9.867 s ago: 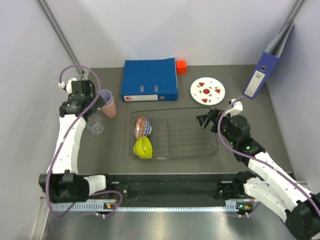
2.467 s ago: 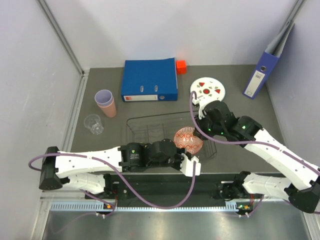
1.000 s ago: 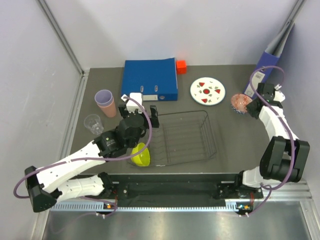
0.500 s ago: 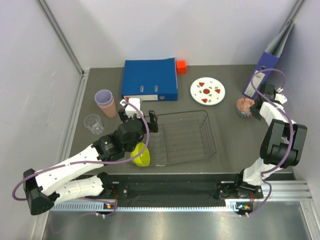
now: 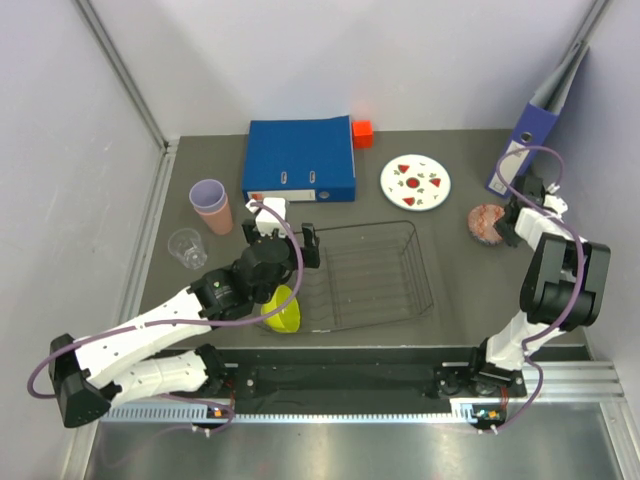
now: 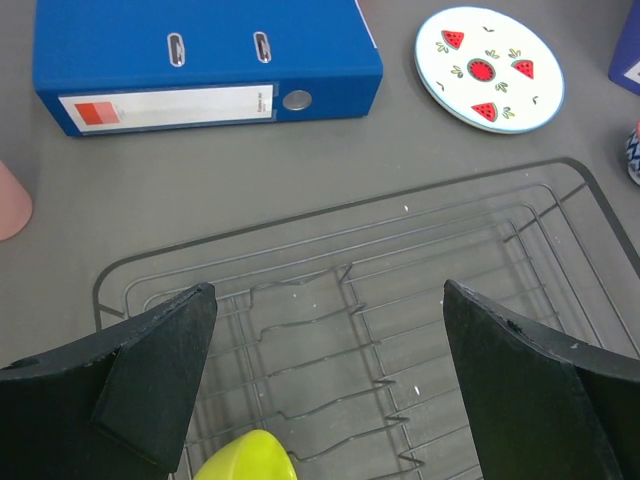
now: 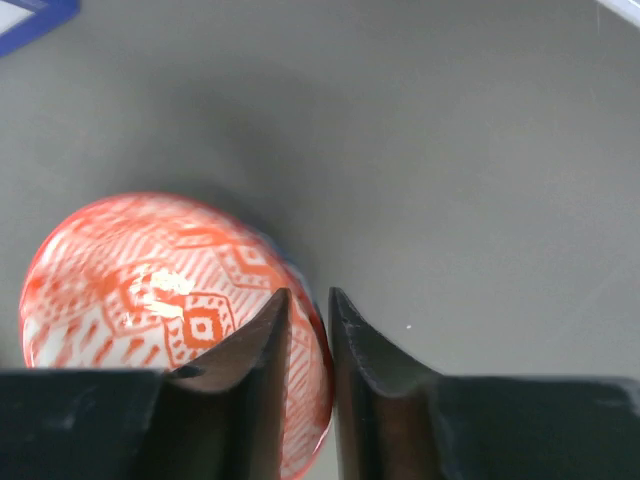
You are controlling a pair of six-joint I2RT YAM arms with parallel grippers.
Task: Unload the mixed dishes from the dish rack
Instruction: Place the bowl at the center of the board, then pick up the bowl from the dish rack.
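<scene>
Dark wire forms the dish rack [image 5: 365, 275], mid-frame in the top view. The only dish in it is the lime-yellow bowl [image 5: 283, 311], at its lower-left corner. The white plate [image 5: 415, 183] above the rack, and the stacked cups [image 5: 211, 206] and clear tumbler [image 5: 187, 248] at left, stand on the table [image 5: 460, 300], out of the rack as the task wants. The left gripper [image 5: 283, 238] hangs over the rack's left end, probably lining up on that bowl. Near the right edge, the right gripper [image 5: 508, 222] meets the patterned bowl [image 5: 485, 222], which looks set down on the table well apart from the rack.

Left wrist view: the left gripper [image 6: 328, 300] is spread fully wide and holds nothing, its fingers [image 6: 160, 370] framing the dish rack [image 6: 400, 290]. The lime-yellow bowl [image 6: 245, 455] peeks in at the bottom, left of centre, so the wide stance suits its rim. The blue binder [image 6: 200, 60] lies along the top.

Right wrist view: the right gripper [image 7: 308, 300] has its fingers nearly together at lower centre, one inside and one outside the wall of the patterned bowl [image 7: 150, 290]. Whether they pinch it or stand a hair clear, I cannot tell. A rim hold like this suits placing a bowl upright.
</scene>
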